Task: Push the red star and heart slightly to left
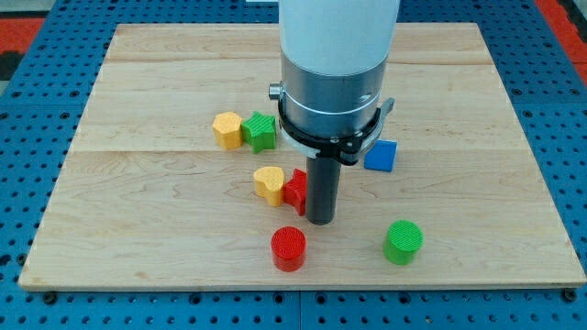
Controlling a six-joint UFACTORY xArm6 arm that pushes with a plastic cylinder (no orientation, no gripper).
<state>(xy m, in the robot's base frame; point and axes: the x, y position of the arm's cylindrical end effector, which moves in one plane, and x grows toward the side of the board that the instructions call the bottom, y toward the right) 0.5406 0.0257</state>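
wooden board (138,229) on a blue pegboard bench (27,137) holds loose blocks; my tip (320,220), a bare rod gripping nothing, touches the red star (295,190)'s right side; yellow heart (270,183) touches the star's left; red cylinder (288,247) below it.

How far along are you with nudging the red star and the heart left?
Done: my tip stands at the red star's right side, seemingly touching. The star sits against the yellow heart, heart on the left. In hand: the push itself. Left: sliding both slightly toward the view's left; from this one picture I can't tell whether they've moved.
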